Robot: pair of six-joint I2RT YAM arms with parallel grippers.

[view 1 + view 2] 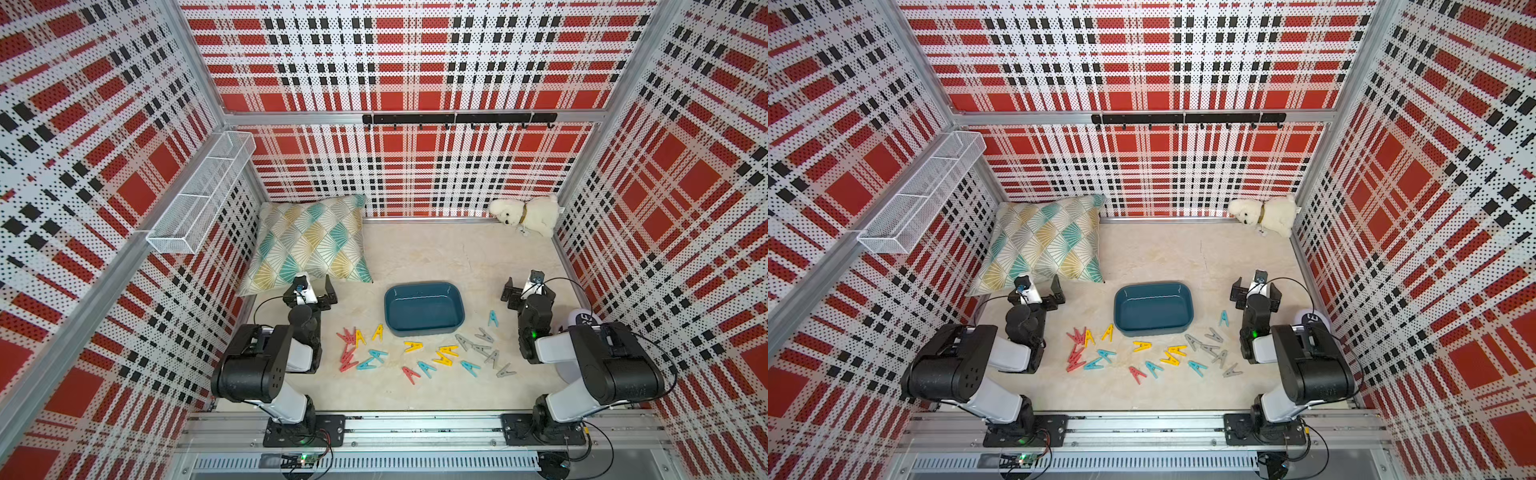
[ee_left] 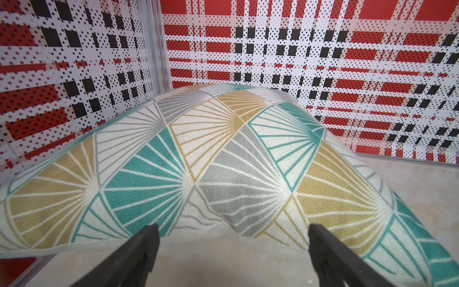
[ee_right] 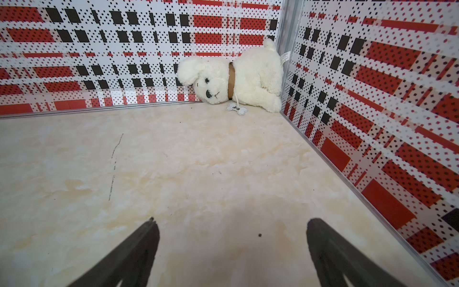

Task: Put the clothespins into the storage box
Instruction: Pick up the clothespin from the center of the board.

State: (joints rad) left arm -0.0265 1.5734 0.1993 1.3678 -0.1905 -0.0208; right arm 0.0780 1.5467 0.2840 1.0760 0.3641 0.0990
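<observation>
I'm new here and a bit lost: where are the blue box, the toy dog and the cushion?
storage box [image 1: 424, 309]: a top view, its bare floor.
toy dog [image 3: 255, 74]: right wrist view, its body.
cushion [image 2: 238, 179]: left wrist view, a central grey patch.

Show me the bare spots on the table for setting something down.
Bare: the wide stretch between pillow, plush dog and storage box; also the strip between the clothespins and the front rail. Crowded: the box's near side, where clothespins lie scattered.

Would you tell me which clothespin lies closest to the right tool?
The lone teal clothespin beside the storage box; the others lie in front of the box, farther from the right tool.
</observation>
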